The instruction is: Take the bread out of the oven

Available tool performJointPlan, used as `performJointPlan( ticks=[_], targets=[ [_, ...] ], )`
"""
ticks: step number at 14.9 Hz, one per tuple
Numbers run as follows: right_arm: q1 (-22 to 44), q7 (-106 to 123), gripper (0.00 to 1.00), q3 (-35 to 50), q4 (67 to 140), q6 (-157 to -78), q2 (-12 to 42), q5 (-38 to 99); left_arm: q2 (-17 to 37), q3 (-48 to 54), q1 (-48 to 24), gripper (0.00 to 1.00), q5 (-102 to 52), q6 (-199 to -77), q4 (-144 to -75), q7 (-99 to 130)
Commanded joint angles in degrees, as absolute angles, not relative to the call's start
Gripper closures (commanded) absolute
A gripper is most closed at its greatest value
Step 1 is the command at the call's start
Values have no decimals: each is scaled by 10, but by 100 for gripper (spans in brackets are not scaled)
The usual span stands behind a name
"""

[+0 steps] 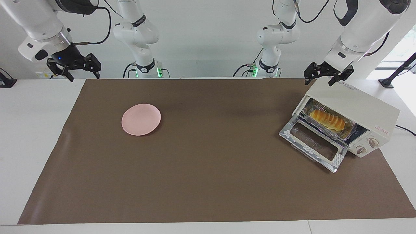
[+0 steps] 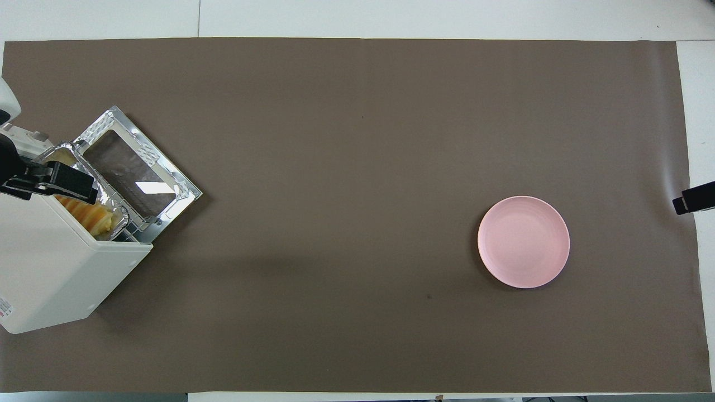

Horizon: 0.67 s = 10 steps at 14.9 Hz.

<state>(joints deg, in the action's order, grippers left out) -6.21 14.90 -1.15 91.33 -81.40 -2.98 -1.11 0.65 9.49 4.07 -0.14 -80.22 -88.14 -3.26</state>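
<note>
Brown-matted bench: the bread lies lengthwise across the open oven, below the left claw. That claw hovers open and empty over the oven's top. The right claw waits, open, empty, well apart.

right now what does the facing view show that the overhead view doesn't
Only the facing view shows the oven's two knobs and both arms' full bodies. Only the overhead view shows the oven's side away from the knobs. Both show the bread in its foil tray inside, the door dropped open, the pink plate and the right gripper, waiting.
</note>
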Motion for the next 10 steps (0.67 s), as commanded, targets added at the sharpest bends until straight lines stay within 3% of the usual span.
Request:
performJointPlan(
  ticks=[1, 10],
  targets=[
    [-66, 142, 0, -7, 920, -809, -39, -12, -9, 92, 44, 0, 4, -814, -898, -30],
    [-66, 143, 0, -7, 920, -809, -39, -12, -4, 88, 48, 0, 13, -841, -892, 23]
  ],
)
